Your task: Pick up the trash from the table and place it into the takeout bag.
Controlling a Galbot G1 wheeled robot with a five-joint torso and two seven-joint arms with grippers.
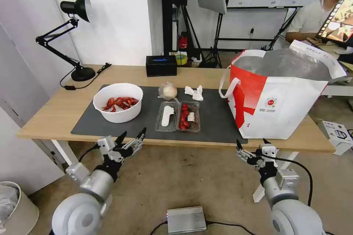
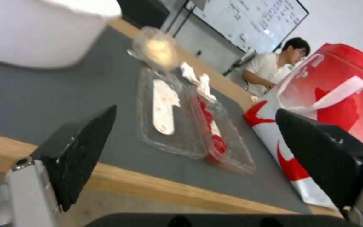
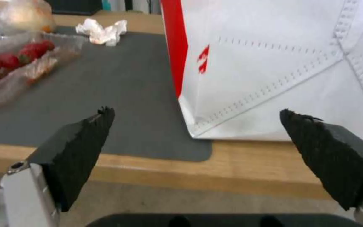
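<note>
Both the left gripper (image 1: 133, 135) and right gripper (image 1: 251, 142) hung released; the bowl (image 1: 118, 102) at eleven o'clock of the left one risked spilling shells if tipped

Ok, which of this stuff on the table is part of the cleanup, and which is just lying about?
Part of the job:
bowl of shells
plastic tray
tissue
balled plastic bag
takeout bag
Both open grippers, left gripper and right gripper, wait just in front of the table's near edge.

Lying about:
tissue box
desk lamp
</note>
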